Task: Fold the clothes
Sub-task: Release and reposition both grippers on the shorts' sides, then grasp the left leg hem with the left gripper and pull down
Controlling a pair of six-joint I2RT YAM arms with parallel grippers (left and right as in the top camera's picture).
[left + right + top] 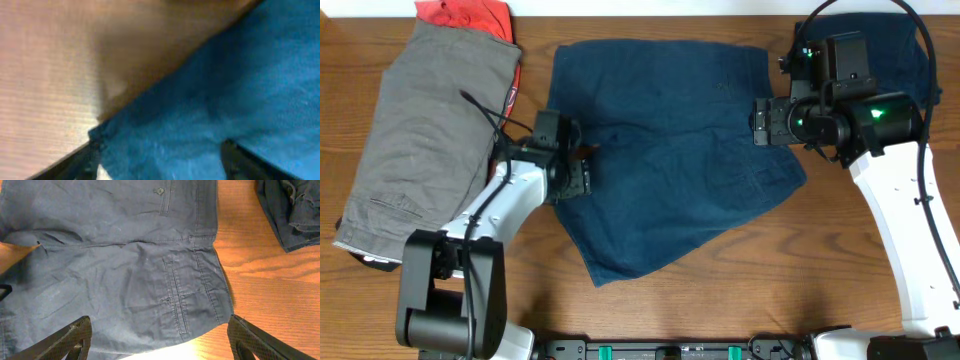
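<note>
Dark blue denim shorts [670,150] lie spread flat in the middle of the table. My left gripper [582,162] is low at their left edge. In the left wrist view its fingers [160,152] are apart, with the blue cloth [240,85] between them. My right gripper [760,120] is open and empty above the shorts' right edge. The right wrist view shows its fingers [160,327] spread over a back pocket and the waistband corner of the shorts [125,255].
Grey-khaki shorts [430,130] lie folded at the left, with a red-orange garment [465,15] under their far end. A dark navy garment [890,40] lies at the far right under the right arm; it also shows in the right wrist view [290,210]. Bare wooden table [720,290] runs along the front.
</note>
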